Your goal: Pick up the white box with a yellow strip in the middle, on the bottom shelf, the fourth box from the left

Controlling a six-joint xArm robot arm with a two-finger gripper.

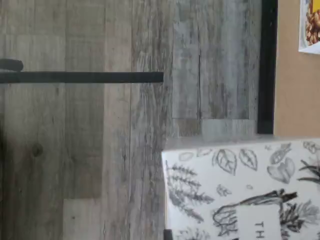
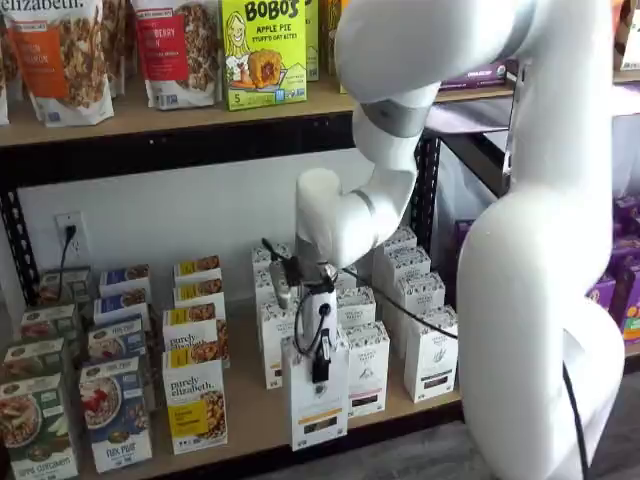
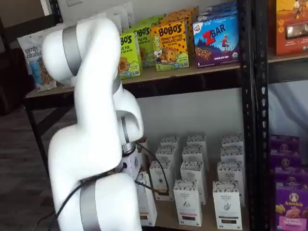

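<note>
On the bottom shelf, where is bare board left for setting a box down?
On the bottom shelf, a bare strip runs between the purely elizabeth boxes and the white box held in the end effector. Rightward the white cartons stand close-packed; leftward the granola rows crowd together.

Up top, yellow Bobo's boxes (image 2: 263,52), granola bags (image 2: 65,55) and a blue ZBar box (image 3: 216,40). Lower left, purely elizabeth boxes (image 2: 195,411) and colourful cereal cartons (image 2: 115,412) in rows. Purple Annie's boxes (image 3: 291,204) at far right. Wall outlet (image 2: 70,235) behind, perhaps with a plug in it. Grey plank floor (image 1: 100,150) below.
</note>
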